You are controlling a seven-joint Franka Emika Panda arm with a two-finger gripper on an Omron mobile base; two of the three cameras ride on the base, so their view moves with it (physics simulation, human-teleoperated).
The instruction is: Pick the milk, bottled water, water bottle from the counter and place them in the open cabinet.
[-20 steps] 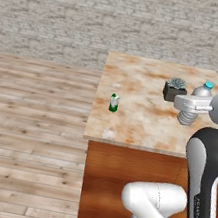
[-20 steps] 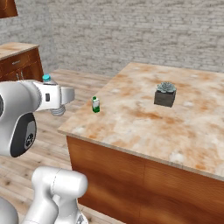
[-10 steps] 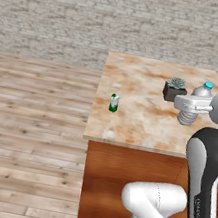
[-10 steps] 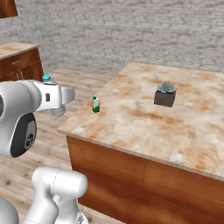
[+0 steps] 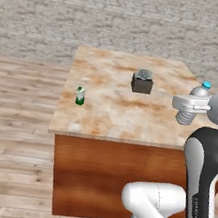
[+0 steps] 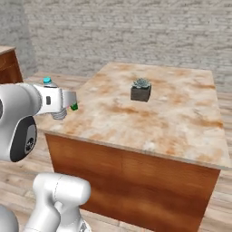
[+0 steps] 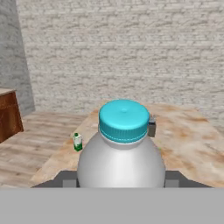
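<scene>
My gripper (image 5: 198, 96) is shut on the bottled water (image 7: 122, 153), a pale bottle with a blue cap (image 5: 205, 85), held upright in the air beside the counter (image 5: 109, 116). In the right base view the gripper (image 6: 50, 89) and its bottled water (image 6: 47, 83) hang off the counter's (image 6: 149, 122) left corner. The milk (image 5: 80, 96), a small green-and-white carton, stands near the counter's left edge; it also shows as the milk (image 7: 77, 141) beyond the bottle, and partly hidden as the milk (image 6: 74, 107) behind my hand. The water bottle and the open cabinet are out of view.
A dark square pot with a grey-green plant (image 5: 143, 81) stands mid-counter, seen too as the pot (image 6: 141, 91). A low brown wooden cupboard (image 6: 9, 63) sits at the far left. Wooden floor surrounds the island; a brick wall stands behind.
The whole picture has shifted, so the base has driven and the counter sits differently in both views. The bottled water stays in my shut gripper; the milk and pot have not moved.
</scene>
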